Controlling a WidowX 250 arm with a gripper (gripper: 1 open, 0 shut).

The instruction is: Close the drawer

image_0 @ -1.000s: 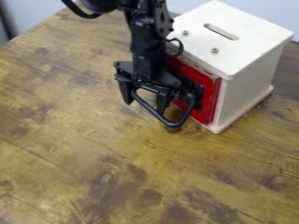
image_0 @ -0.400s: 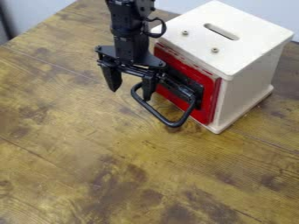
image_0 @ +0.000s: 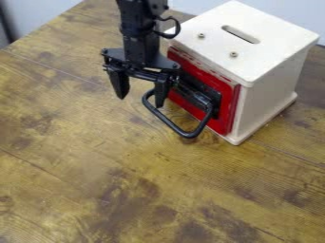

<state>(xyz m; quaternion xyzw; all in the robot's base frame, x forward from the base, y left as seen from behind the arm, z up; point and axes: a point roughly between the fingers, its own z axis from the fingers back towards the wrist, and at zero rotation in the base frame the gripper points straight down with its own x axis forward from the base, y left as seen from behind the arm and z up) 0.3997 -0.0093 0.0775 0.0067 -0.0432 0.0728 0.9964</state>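
Note:
The red drawer sits in the pale wooden casing, its black front plate nearly flush with the casing's front. Its black wire loop handle lies down onto the table in front. My gripper hangs just left of the front plate, above the handle's left side. It is open, its black fingers spread and pointing down, with nothing between them.
The wooden table stretches to the left and front. The casing has a slot on top and stands at the back right. A dark strip runs along the far left edge.
The gripper has pulled back to the left, away from the drawer front and handle, and stands higher. In the last 0.4 s it has barely moved.

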